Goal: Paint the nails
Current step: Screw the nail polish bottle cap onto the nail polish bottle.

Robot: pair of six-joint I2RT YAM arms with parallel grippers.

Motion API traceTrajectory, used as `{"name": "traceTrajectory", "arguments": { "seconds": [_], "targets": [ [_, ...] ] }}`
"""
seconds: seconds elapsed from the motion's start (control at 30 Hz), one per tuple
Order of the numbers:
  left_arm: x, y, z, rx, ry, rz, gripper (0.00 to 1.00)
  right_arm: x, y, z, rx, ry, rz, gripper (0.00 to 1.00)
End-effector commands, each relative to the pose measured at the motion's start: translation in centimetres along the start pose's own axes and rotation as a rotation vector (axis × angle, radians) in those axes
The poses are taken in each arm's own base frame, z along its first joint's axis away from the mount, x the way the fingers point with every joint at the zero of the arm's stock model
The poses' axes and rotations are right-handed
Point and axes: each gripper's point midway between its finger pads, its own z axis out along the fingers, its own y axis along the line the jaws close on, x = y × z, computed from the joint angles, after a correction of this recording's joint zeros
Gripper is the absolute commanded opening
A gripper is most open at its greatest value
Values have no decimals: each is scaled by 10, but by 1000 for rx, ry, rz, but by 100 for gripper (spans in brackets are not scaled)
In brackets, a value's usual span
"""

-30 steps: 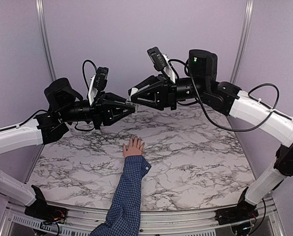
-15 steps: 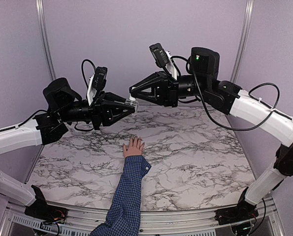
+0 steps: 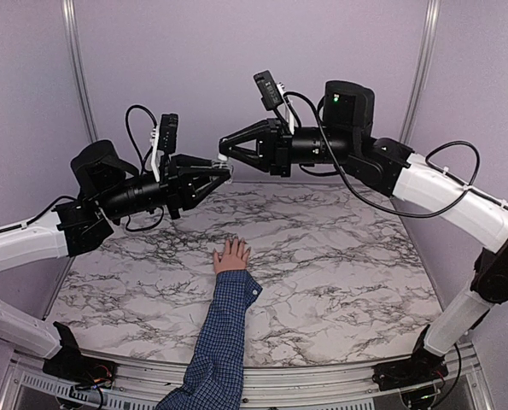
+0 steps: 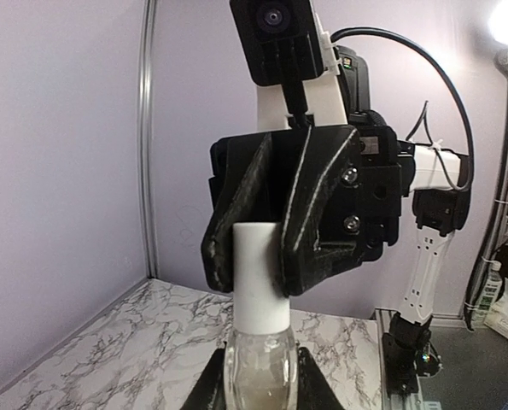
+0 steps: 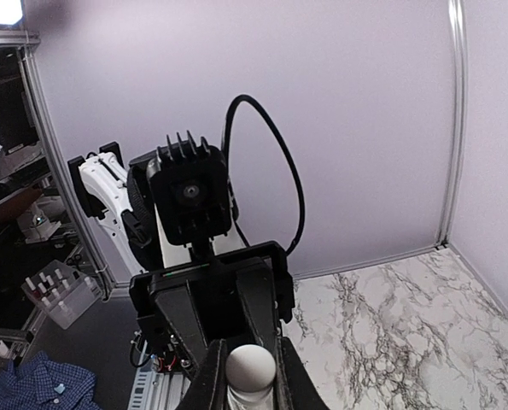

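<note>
Nails are lying on a small hand flat on the marble table, well below the left gripper, which is clamping a glass polish bottle, and the right gripper, which is pinching its white cap. Nails are likely tiny and rigid: brush lightly, never grasp.

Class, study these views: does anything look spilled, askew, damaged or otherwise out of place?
Nothing stands out. The left claw holds the polish bottle, and the right claw grips its white cap, both raised above the marble table. The hand lies flat with fingers spread; no spill shows.
</note>
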Motion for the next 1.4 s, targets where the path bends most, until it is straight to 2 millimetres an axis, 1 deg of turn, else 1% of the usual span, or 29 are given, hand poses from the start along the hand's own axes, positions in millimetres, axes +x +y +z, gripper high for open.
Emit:
{"name": "traceTrajectory", "arguments": {
  "seconds": [0.0, 0.13, 0.27, 0.3, 0.33, 0.4, 0.5, 0.6, 0.73, 0.83, 1.0, 1.07, 1.13, 1.27, 1.3, 1.37],
  "targets": [
    [-34, 37, -8, -241, -119, 82, 0, 25, -15, 14, 81, 73, 113, 0],
    [-25, 49, -4, -324, -106, 93, 0, 28, -31, 20, 173, 76, 136, 0],
    [-21, 67, -1, -422, -104, 74, 0, 37, -49, 21, 262, 66, 187, 0],
    [-20, 68, 0, -427, -104, 67, 0, 38, -51, 21, 273, 66, 196, 0],
    [-20, 73, 0, -461, -106, 64, 0, 39, -54, 22, 281, 66, 201, 0],
    [-17, 75, 3, -475, -100, 62, 0, 39, -56, 24, 289, 67, 204, 1],
    [-12, 77, 5, -483, -91, 56, 0, 37, -57, 23, 294, 73, 193, 4],
    [-10, 74, 5, -469, -84, 57, 0, 34, -55, 20, 293, 71, 170, 14],
    [-10, 61, 6, -392, -79, 71, 0, 27, -54, 13, 282, 62, 146, 23],
    [-11, 53, 4, -349, -79, 70, 0, 18, -55, 4, 279, 50, 118, 26],
    [-14, 35, 4, -229, -79, 59, 0, -2, -49, -17, 217, -6, 67, 47],
    [-15, 25, 4, -165, -77, 48, 0, -6, -39, -22, 158, -10, 35, 53],
    [-17, 13, 5, -82, -73, 41, 0, -10, -28, -27, 91, 1, -6, 54],
    [-19, -30, 5, 219, -34, -3, 0, -17, -4, -34, -36, 18, -90, 55],
    [-20, -37, 6, 281, -21, -31, 0, -20, 3, -35, -69, 14, -103, 55],
    [-19, -45, 10, 365, 9, -87, 0, -26, 16, -38, -124, 0, -122, 55]
  ]
}}
